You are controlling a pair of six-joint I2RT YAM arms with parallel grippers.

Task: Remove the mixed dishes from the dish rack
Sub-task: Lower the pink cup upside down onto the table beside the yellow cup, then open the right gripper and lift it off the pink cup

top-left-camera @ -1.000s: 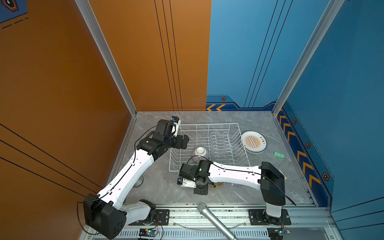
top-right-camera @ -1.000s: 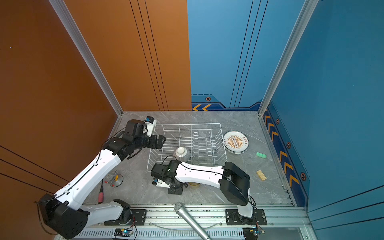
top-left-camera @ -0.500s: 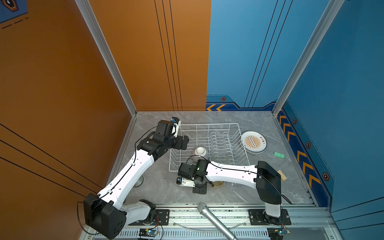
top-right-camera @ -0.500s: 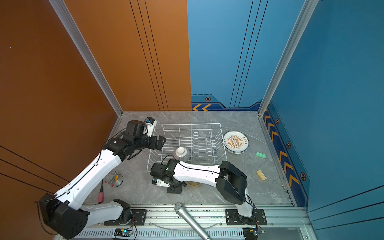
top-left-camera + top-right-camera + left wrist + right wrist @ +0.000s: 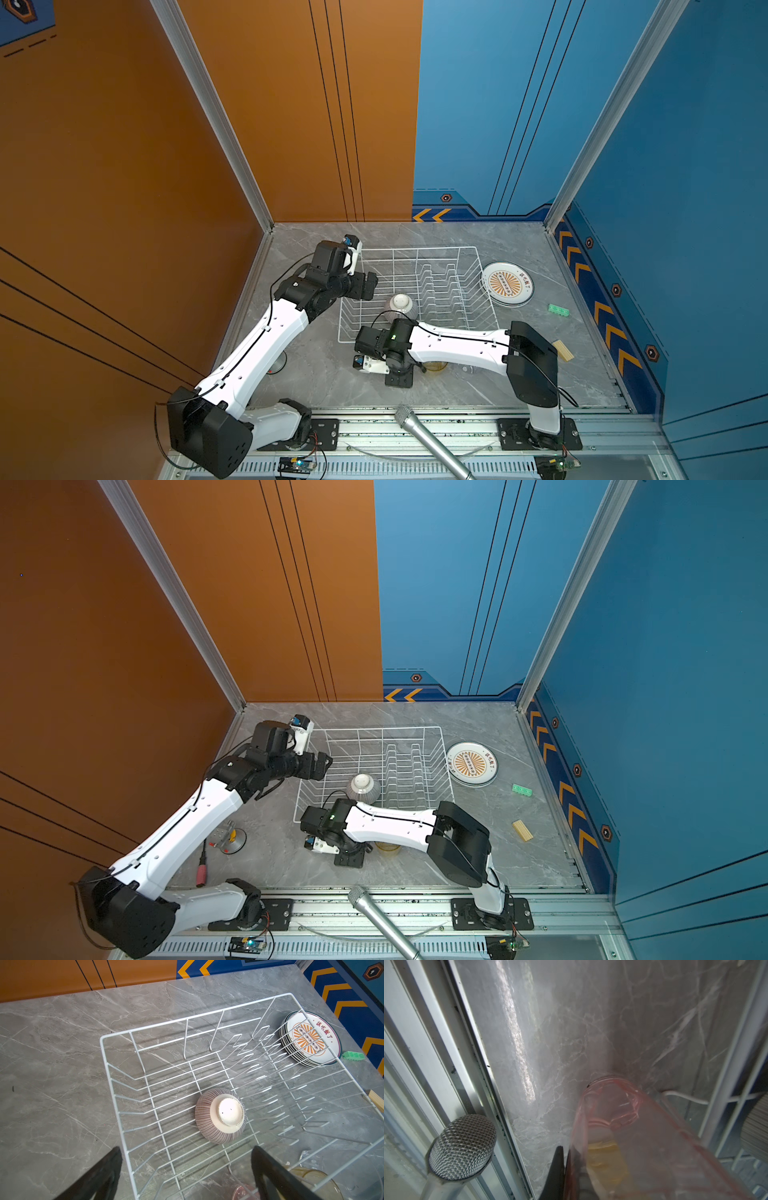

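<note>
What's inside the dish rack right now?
Only a striped bowl, upside down in the rack. Anything under the bowl is covered.

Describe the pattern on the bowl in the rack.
The bowl has fine dark stripes, white foot; clearest in left wrist view.

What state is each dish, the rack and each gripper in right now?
dish rack, on the table, only the striped bowl inside
striped bowl, upside down in the rack
plates, stacked on the table, outside the rack
pink tumbler, gripped, outside the rack
amber tumbler, standing on the table
left gripper, open, empty
right gripper, shut on the pink tumbler
</note>
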